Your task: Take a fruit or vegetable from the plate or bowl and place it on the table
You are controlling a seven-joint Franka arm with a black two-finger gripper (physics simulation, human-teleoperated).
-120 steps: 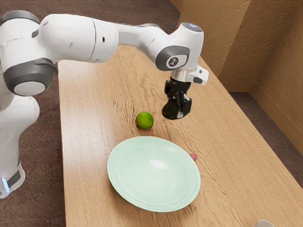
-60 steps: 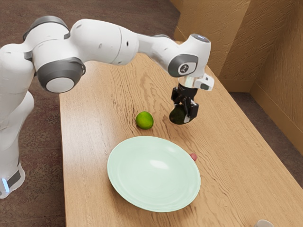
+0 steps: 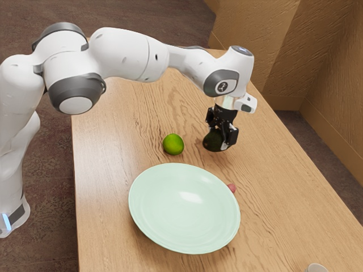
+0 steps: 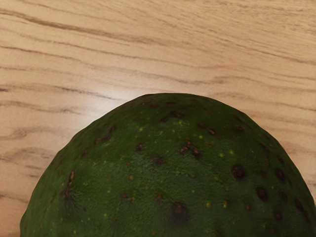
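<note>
1. Pale green plate (image 3: 170, 209): on table (image 3: 108, 187).
2. Lime (image 3: 173, 144): on table, near plate.
3. Avocado (image 3: 211, 141): outside plate, at table area; surface contact indeterminate.
4. Gripper (image 3: 220, 139): 2 fingers spread to avocado width, clamped on it.

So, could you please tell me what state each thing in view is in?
Gripper, shut on the avocado
Avocado, looks whole; table contact unclear
Shallow bowl, upright and empty
Lime, looks whole, on the table
Pink thing, partly hidden behind the bowl
White object, cut off by the picture's edge; state unclear
</note>
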